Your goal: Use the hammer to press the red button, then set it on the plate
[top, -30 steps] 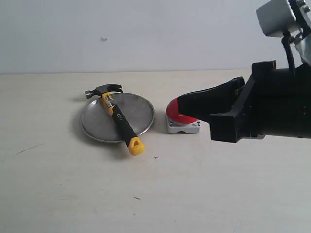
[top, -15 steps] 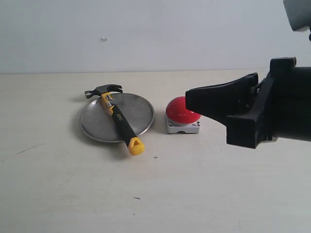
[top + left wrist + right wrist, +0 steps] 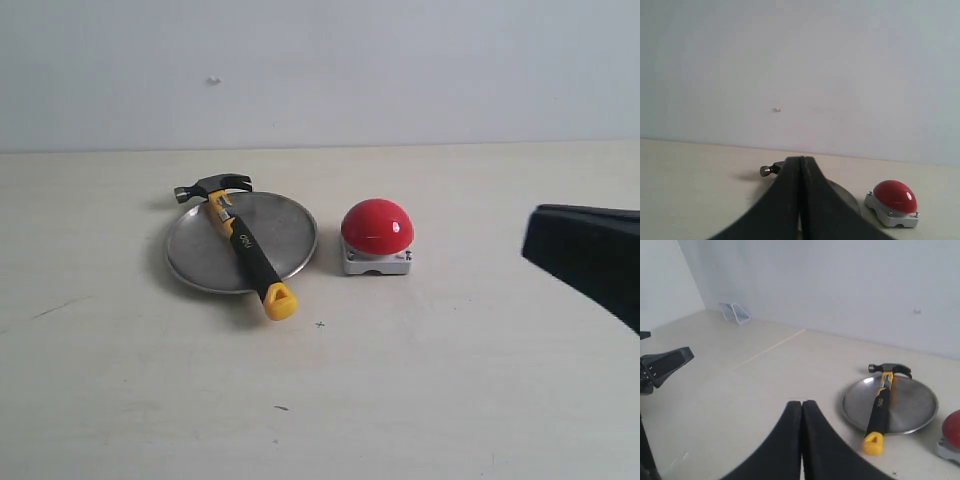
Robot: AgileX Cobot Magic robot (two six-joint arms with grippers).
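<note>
Both wrist views alone show us left gripper [image 3: 800,162] and right gripper [image 3: 802,405] fingers pressed together, while the black-yellow claw hammer [image 3: 243,243] lies across the dull silver round plate [image 3: 290,228], beside which sits the red dome button [image 3: 376,225].

The left gripper [image 3: 800,160] is matte black: two smooth fingers [image 3: 782,205], broad at the base, curving in to a thin seam. The right gripper [image 3: 802,403] looks the same. In the exterior view the right arm [image 3: 590,258] shows only as a black wedge, possibly plastic, too dark for detail.
</note>
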